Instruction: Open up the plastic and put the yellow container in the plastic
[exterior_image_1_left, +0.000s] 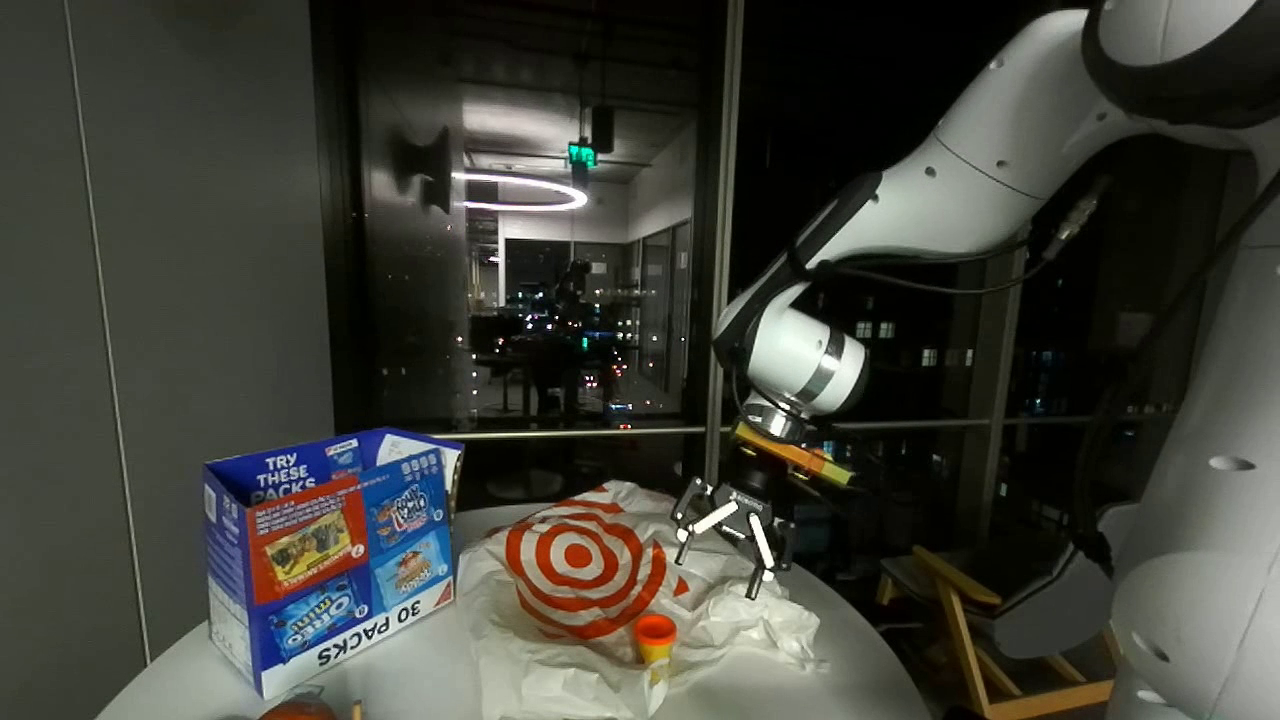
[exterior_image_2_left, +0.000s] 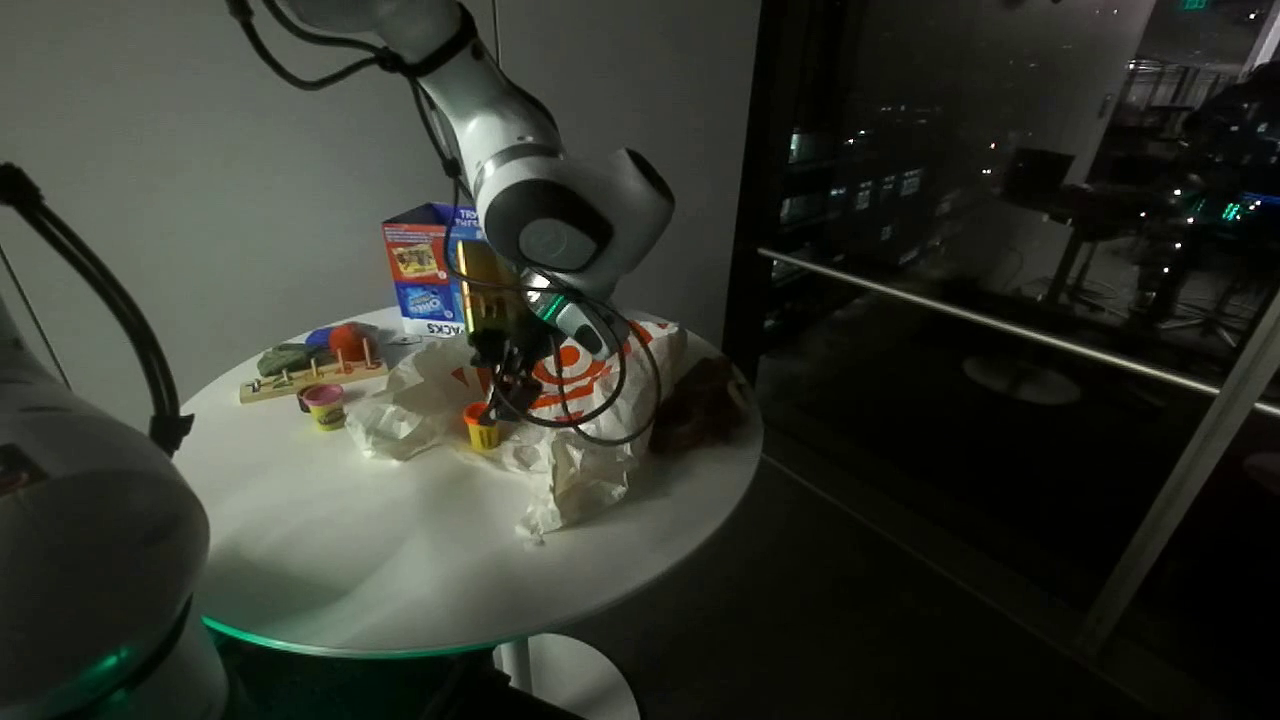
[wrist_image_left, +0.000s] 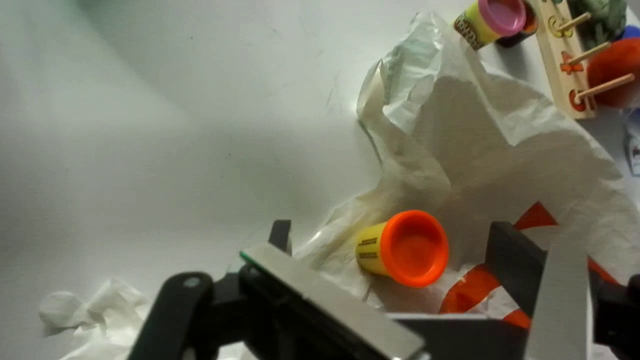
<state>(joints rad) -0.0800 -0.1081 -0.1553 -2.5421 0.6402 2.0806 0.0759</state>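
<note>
A: First entry, the gripper (exterior_image_1_left: 718, 572)?

B: One, above the bag (exterior_image_1_left: 580, 560). Unoccupied; fingers (wrist_image_left: 512, 267) spread wide. In the wrist view we find them framing the tub (wrist_image_left: 400, 248), a gap on either side.

A: The tub?

B: Yellow, orange-topped, upright at the bag's loose edge. Resting on the film or within the mouth: we cannot tell.

A: Step in hand?

B: Taking the tub, by our judgement. We should centre over it, descend straight, and squeeze the yellow wall below the orange top. No film between finger and wall: a pinched fold would likely drag the bag along.

A: Condition of the bag?

B: White, red rings, slack, crumpled at its edges. We expect it to be limp, so we would lift a single layer, make a proper mouth, then set the tub well inside before letting go.

A: Further stock?

B: Pot (wrist_image_left: 489, 22), pink-topped, just beside the bag's crumpled corner; partly yellow too, so we should not mistake it for ours. Board (wrist_image_left: 565, 62), pegged, near the same corner. Box (exterior_image_1_left: 335, 560), blue, beside the bag.
</note>
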